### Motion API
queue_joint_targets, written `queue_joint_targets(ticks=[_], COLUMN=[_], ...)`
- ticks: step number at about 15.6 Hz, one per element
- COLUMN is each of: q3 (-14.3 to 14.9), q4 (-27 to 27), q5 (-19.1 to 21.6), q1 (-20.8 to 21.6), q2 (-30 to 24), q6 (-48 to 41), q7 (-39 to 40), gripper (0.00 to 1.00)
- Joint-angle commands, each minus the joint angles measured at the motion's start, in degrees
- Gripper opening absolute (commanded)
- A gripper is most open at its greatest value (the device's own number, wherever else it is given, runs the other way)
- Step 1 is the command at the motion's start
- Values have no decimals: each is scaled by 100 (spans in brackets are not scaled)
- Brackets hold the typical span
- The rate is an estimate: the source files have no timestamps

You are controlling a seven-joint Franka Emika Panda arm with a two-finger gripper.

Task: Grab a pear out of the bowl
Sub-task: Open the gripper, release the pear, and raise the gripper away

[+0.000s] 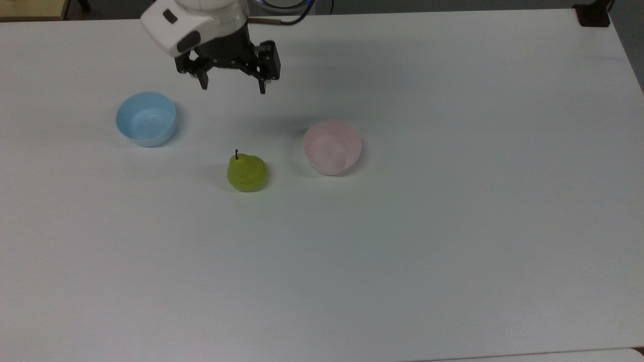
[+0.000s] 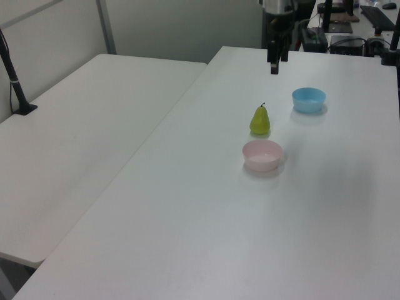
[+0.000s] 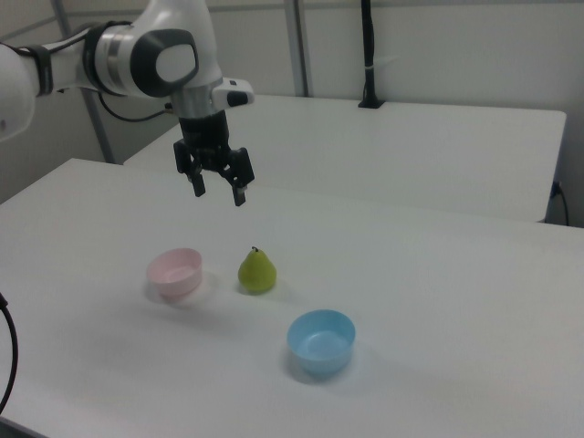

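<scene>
White table point(image 1: 453, 251) carries three things in a loose row, all well in from its edges.

Pear point(image 1: 246, 172): yellow-green, upright on its rounded base, dark stem up. It stands on the bare tabletop between the two bowls, touching neither. It is not in a bowl. In the top view it sits nearer the pink bowl point(image 1: 332, 147) than the blue bowl point(image 1: 146, 118), and slightly closer to the table's near edge than both.

Pink bowl: upright, nothing inside; the top view looks straight into it. The left view point(image 2: 262, 155) shows its whitish outer wall, with the pear point(image 2: 260, 120) just behind it and the blue bowl point(image 2: 309, 99) beyond, toward the far edge.

Gripper point(image 1: 232, 86): raised well above the table, fingers spread wide, holding nothing. In the top view it lies toward the table's far edge, apart from the pear. The right view point(image 3: 218, 192) gives the height best: both dark fingers hang down with clear air between them and the pear point(image 3: 257, 271) below. In the left view the gripper point(image 2: 274, 65) is seen edge-on, so the gap between fingers cannot be read there.

Right view also shows the pink bowl point(image 3: 175, 273) on the right view's left, the blue bowl point(image 3: 320, 342) nearest the camera, and a second white table point(image 3: 438, 146) behind.
</scene>
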State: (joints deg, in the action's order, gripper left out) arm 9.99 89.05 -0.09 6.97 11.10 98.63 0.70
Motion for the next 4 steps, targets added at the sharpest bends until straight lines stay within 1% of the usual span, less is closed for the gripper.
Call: queue_joint_targets(ticks=[1,4], q3=[21,38], q4=[244,244], q5=[-202,-211], q1=[50,41], q2=[-257,-266], q6=[-55,-72], q7=[-237,-237], gripper=[100,100])
